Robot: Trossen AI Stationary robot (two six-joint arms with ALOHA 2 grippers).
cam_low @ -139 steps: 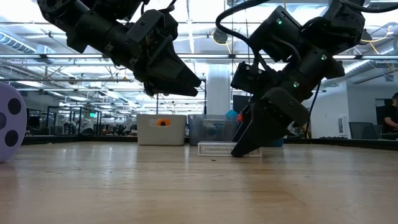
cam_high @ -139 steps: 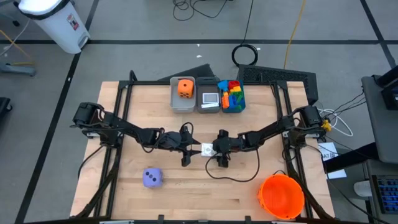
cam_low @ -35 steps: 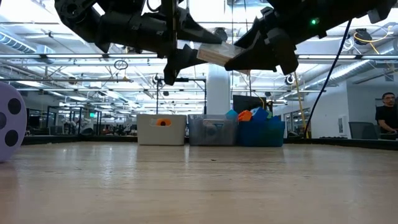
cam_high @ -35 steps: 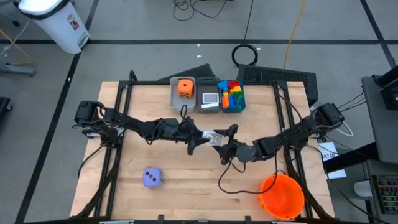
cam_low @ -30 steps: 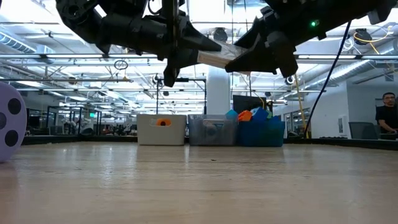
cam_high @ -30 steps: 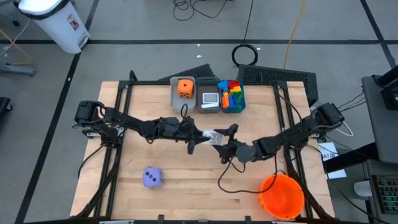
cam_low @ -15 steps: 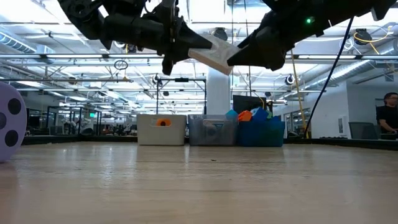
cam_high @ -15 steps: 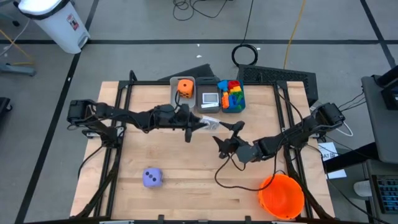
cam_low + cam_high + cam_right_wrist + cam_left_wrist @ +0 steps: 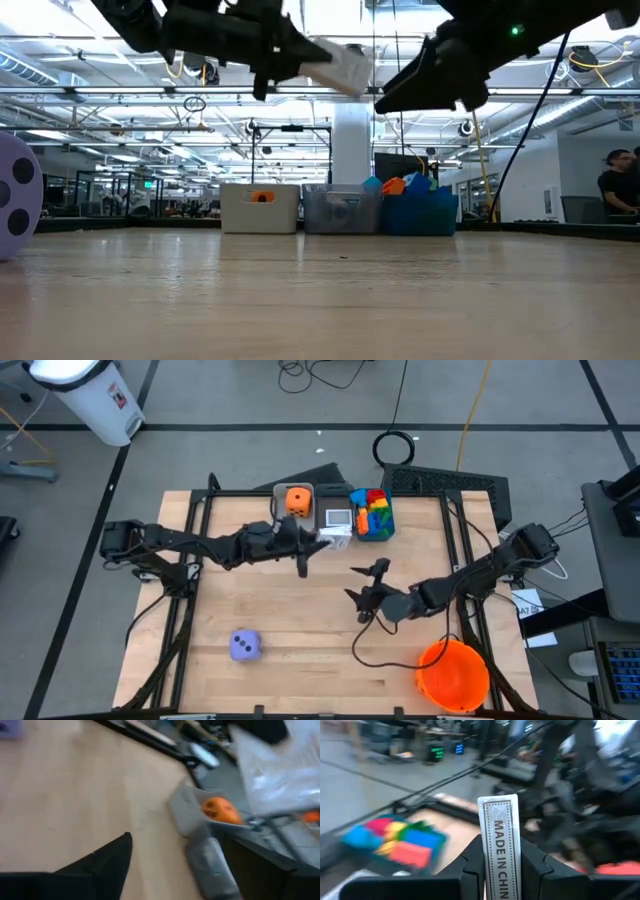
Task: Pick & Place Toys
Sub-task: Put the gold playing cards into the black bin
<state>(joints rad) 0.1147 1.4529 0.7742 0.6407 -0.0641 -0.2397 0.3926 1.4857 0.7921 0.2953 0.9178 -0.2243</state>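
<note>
My left gripper [image 9: 320, 544] is shut on a small white card pack [image 9: 336, 538] printed "MADE IN CHINA" [image 9: 499, 845]. It holds the pack high in the air, by the near edge of the middle bin [image 9: 337, 518]. My right gripper [image 9: 365, 582] hangs open to the pack's near right, apart from it. An orange die [image 9: 297, 500] lies in the grey bin [image 9: 281, 520]. Coloured blocks [image 9: 372, 510] fill the blue bin. A purple die [image 9: 245, 646] rests on the table at the near left. My left gripper pinches the pack between its two fingers [image 9: 472, 865], one on each broad face, with the printed narrow edge [image 9: 500, 862] showing between them. The fingers reach level from the table's left. The pack [image 9: 340, 65] juts out past the fingertips, lifted clear of the table.
The three bins [image 9: 340, 210] stand in a row at the table's far middle. A big orange bucket [image 9: 452, 675] stands at the near right corner. A black frame [image 9: 200, 540] runs along the table's sides. Bare wood lies between the purple die and the bucket.
My left gripper has carried the pack up and toward the far edge, away from my right gripper and toward the bins, and has rolled as it went. The pack stays lifted clear. My right gripper has risen from the table and turned.
</note>
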